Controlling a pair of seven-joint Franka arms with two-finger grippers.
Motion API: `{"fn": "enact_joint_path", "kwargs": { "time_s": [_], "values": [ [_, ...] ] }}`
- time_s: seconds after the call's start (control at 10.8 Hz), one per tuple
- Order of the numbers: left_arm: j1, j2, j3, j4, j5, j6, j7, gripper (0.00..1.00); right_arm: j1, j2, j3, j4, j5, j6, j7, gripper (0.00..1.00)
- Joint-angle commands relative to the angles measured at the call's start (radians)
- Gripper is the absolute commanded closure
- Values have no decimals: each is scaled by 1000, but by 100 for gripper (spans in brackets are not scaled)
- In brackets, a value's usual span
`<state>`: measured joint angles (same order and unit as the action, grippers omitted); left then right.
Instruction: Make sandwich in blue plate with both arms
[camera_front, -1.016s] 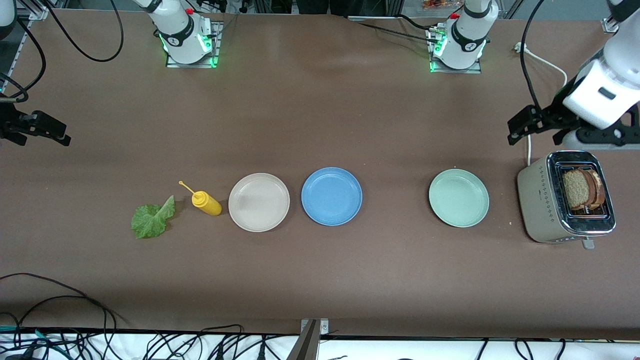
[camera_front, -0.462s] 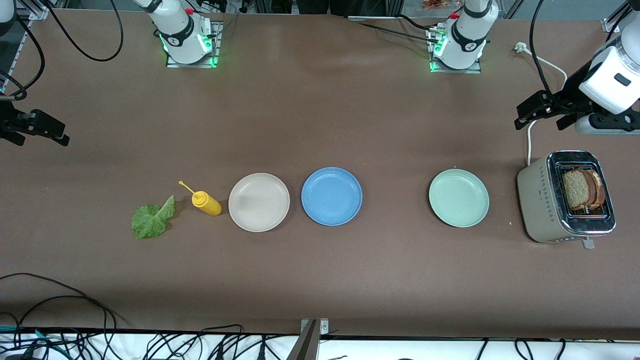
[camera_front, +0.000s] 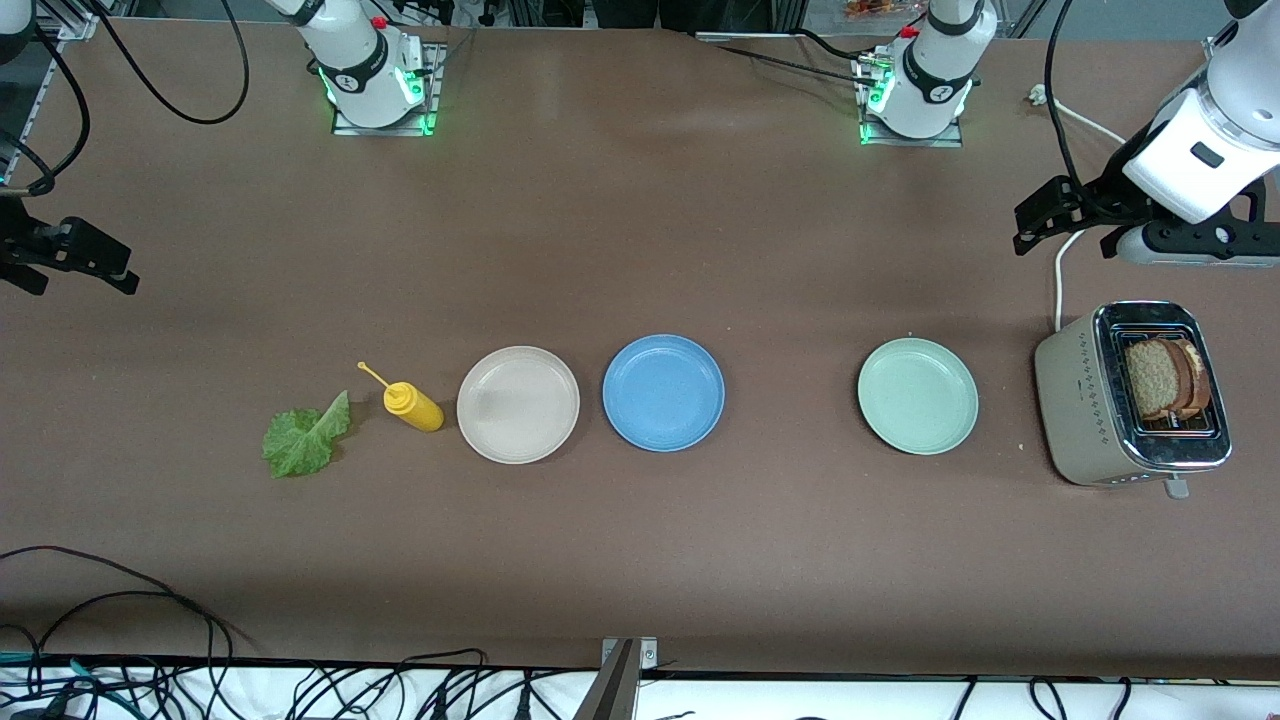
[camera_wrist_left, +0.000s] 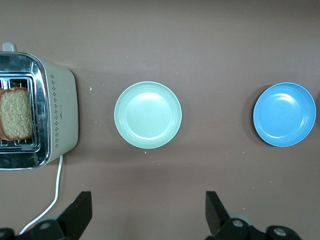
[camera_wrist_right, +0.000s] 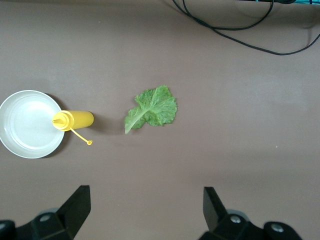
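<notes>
The blue plate (camera_front: 663, 392) (camera_wrist_left: 284, 114) lies bare at the table's middle. Two slices of brown bread (camera_front: 1165, 378) (camera_wrist_left: 17, 114) stand upright in the toaster's slots at the left arm's end. A ruffled green lettuce leaf (camera_front: 305, 438) (camera_wrist_right: 151, 108) lies flat at the right arm's end. My left gripper (camera_front: 1032, 222) (camera_wrist_left: 148, 200) hangs open and empty over bare table beside the toaster's cord. My right gripper (camera_front: 122, 272) (camera_wrist_right: 146, 196) hangs open and empty over the table's edge at the right arm's end, well clear of the lettuce.
A yellow squeeze bottle (camera_front: 412, 405) (camera_wrist_right: 75, 120) lies between the lettuce and a beige plate (camera_front: 518, 404) (camera_wrist_right: 30, 124). A pale green plate (camera_front: 917, 395) (camera_wrist_left: 148, 115) sits between the blue plate and the toaster (camera_front: 1085, 410) (camera_wrist_left: 60, 120). The toaster's white cord (camera_front: 1058, 290) runs toward the bases.
My left gripper has shifted slightly away from the toaster, back toward the bases. The right gripper has hardly moved. Both stay open.
</notes>
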<state>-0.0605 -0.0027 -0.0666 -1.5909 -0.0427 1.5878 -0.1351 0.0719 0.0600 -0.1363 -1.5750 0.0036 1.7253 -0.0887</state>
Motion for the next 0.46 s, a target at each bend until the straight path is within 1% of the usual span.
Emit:
{"fn": "enact_joint_path", "kwargs": {
  "time_s": [0.0, 0.37],
  "values": [
    [-2, -13, 1, -4, 24, -17, 14, 0, 3, 1, -2, 18, -1, -4, 7, 0],
    [-1, -11, 2, -4, 24, -22, 15, 0, 8, -3, -2, 16, -1, -26, 0, 0]
  ]
}}
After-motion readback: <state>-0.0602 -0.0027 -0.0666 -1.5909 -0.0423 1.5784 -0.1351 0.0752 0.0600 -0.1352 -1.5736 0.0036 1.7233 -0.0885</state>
